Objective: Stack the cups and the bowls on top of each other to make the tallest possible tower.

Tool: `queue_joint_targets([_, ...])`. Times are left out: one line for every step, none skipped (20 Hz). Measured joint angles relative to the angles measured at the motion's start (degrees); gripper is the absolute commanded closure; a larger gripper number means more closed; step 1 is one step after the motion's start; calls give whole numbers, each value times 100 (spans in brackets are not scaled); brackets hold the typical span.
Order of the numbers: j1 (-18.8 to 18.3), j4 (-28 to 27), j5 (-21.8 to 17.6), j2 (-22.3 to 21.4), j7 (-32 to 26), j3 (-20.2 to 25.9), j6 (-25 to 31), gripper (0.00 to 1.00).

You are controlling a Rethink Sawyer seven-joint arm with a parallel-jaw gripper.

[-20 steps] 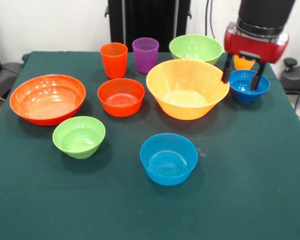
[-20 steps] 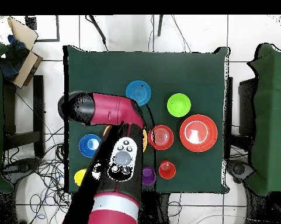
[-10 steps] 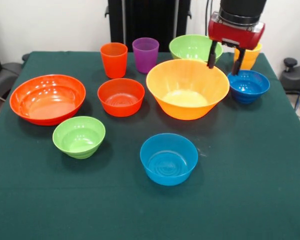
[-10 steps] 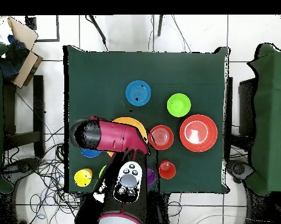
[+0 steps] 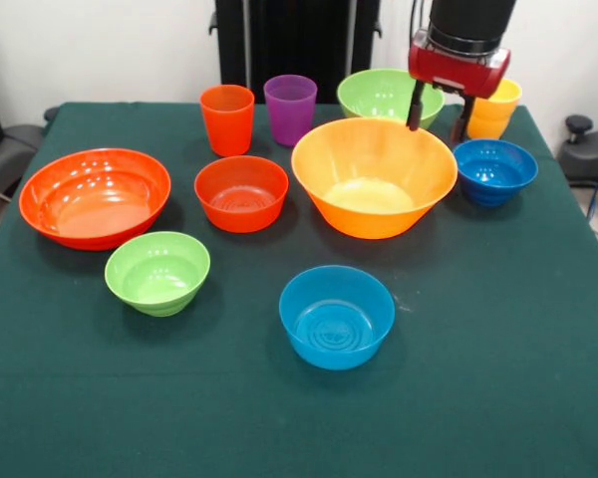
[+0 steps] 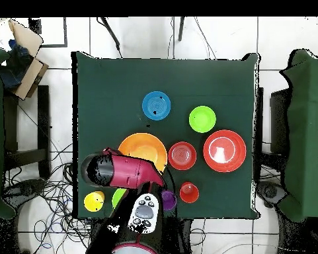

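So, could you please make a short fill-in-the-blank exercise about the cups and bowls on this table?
1. The purple cup stands beside the ____ cup.
2. The biggest bowl near the table's middle is ____.
3. The light blue bowl holds ____ inside it.
4. The gripper, with its fingers apart, holds ____.

Missing words: orange-red; yellow-orange; nothing; nothing

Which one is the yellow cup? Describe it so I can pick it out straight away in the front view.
Start at the large yellow-orange bowl in the middle of the table. Go to the dark blue bowl on its right, then just behind that to the yellow cup. It is the only yellow tumbler, with stepped sides, taller and narrower than the bowls.
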Motion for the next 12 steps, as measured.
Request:
queue_joint_targets([-1, 27, 0, 0, 0, 9, -23, 0])
queue_joint_targets([-1, 54, 0, 0, 0, 19, -45, 0])
queue_joint_targets([-11, 184, 1, -1, 0, 78, -169, 0])
queue_joint_targets([-13, 222, 1, -1, 0, 96, -209, 0])
queue_joint_targets([-15, 295, 1, -1, 0, 130, -274, 0])
queue_joint_targets([-17, 367, 1, -1, 0, 165, -339, 0])
queue_joint_targets([-16, 419, 2, -2, 0, 189, -376, 0])
queue_joint_targets([-16, 454, 2, -2, 0, 203, -397, 0])
queue_joint_targets([-15, 490, 2, -2, 0, 217, -419, 0])
queue_joint_targets([-16, 547, 4, -5, 0, 237, -439, 0])
queue_joint_targets([-15, 585, 4, -9, 0, 246, -445, 0])
queue_joint_targets([-10, 643, 4, -17, 0, 255, -447, 0])
